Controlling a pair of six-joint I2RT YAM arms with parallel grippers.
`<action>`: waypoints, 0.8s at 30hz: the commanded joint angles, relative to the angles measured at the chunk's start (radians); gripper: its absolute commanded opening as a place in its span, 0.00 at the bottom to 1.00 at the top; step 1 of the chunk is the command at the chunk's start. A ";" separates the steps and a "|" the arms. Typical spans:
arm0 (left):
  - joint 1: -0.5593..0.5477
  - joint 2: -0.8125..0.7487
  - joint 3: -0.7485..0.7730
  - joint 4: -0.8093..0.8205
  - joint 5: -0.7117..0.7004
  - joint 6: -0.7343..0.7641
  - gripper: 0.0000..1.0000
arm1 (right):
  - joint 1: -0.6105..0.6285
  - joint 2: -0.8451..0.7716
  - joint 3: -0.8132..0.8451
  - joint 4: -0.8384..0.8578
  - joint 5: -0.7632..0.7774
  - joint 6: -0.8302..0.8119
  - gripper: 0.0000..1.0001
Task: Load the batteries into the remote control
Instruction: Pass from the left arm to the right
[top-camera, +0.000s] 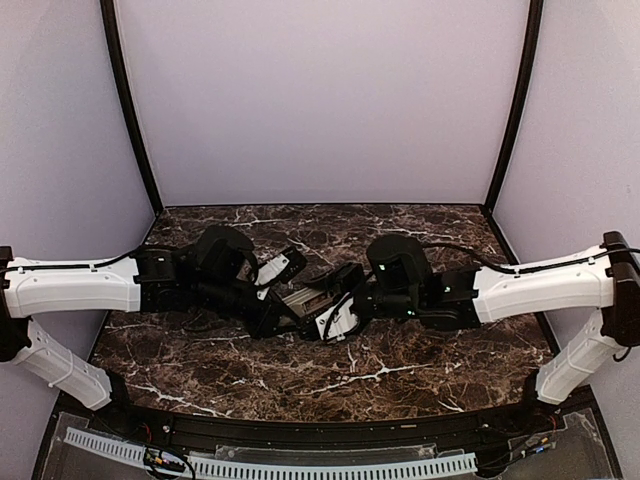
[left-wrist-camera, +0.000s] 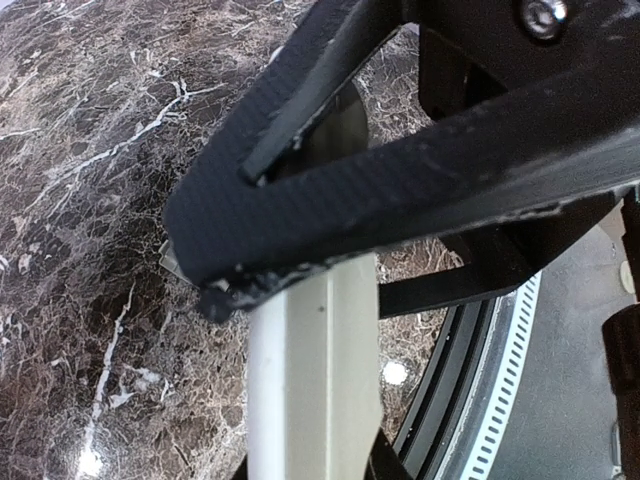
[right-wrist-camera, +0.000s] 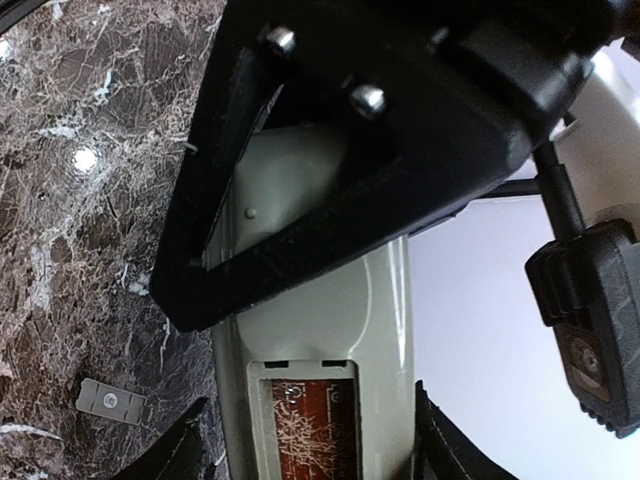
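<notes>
The remote control (left-wrist-camera: 315, 380) is a light grey bar held above the marble table (top-camera: 200, 360) between both arms. My left gripper (left-wrist-camera: 315, 465) is shut on one end of it; in the top view this gripper (top-camera: 283, 312) sits just left of the remote control (top-camera: 305, 298). My right gripper (right-wrist-camera: 310, 450) is open and straddles the remote control (right-wrist-camera: 380, 300), with a gap at its left finger (right-wrist-camera: 170, 450). The back compartment is uncovered and no battery lies inside. From above, the right gripper (top-camera: 335, 295) meets the remote from the right.
A small grey cover plate (right-wrist-camera: 110, 400) lies flat on the marble below the remote. The black curved table rim (left-wrist-camera: 470, 380) and a white slotted strip (left-wrist-camera: 510, 400) run along the near edge. White walls enclose the back and sides.
</notes>
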 joint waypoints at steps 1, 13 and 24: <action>-0.005 -0.019 0.025 -0.012 0.023 -0.006 0.00 | 0.019 0.021 0.009 0.031 0.086 -0.018 0.62; -0.004 -0.012 0.044 -0.055 0.032 -0.016 0.01 | 0.033 0.034 0.051 -0.027 0.124 0.112 0.22; 0.023 -0.087 0.174 -0.278 -0.150 -0.058 0.98 | 0.028 -0.012 0.085 -0.388 -0.035 0.462 0.18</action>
